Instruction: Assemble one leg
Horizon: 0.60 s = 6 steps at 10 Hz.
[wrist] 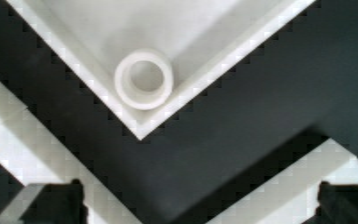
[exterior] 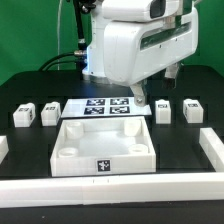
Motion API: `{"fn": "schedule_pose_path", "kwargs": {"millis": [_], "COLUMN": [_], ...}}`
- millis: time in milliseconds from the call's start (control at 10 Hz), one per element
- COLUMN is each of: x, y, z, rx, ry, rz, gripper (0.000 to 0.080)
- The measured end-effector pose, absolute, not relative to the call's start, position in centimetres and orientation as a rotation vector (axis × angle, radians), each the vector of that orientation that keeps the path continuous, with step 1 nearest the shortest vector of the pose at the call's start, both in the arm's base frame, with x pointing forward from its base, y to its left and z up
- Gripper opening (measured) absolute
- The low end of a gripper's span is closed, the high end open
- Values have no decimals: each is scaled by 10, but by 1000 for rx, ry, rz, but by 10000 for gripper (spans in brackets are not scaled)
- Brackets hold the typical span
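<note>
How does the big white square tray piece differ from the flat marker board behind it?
The tray piece has raised walls around a sunken floor; the marker board lies thin and flat. The tray piece shows one small tag on its near wall, the marker board several larger ones on top. The tray piece has a round corner socket; the marker board shows none. Both are white, on the black table.

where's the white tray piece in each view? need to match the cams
Exterior view: the white tray piece sits low centre, just in front of the marker board.
Wrist view: one corner of the white tray piece fills the picture's middle; which corner, cannot tell.
Shared landmark: a round socket inside the tray's corner, large in the wrist view, faint in the exterior view's near corners.
</note>
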<state>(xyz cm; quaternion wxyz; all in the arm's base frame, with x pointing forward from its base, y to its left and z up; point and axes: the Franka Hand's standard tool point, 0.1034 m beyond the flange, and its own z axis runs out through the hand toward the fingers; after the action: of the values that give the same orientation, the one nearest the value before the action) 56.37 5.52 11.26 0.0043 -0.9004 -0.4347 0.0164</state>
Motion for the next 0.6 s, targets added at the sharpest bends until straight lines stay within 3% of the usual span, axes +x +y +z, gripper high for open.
{"fn": "schedule_pose_path", "kwargs": {"millis": [600], "x": [563], "y": [55], "z": [110], "rx": [-2819], "ry": [-1360], "rz": [57], "gripper": [650]}}
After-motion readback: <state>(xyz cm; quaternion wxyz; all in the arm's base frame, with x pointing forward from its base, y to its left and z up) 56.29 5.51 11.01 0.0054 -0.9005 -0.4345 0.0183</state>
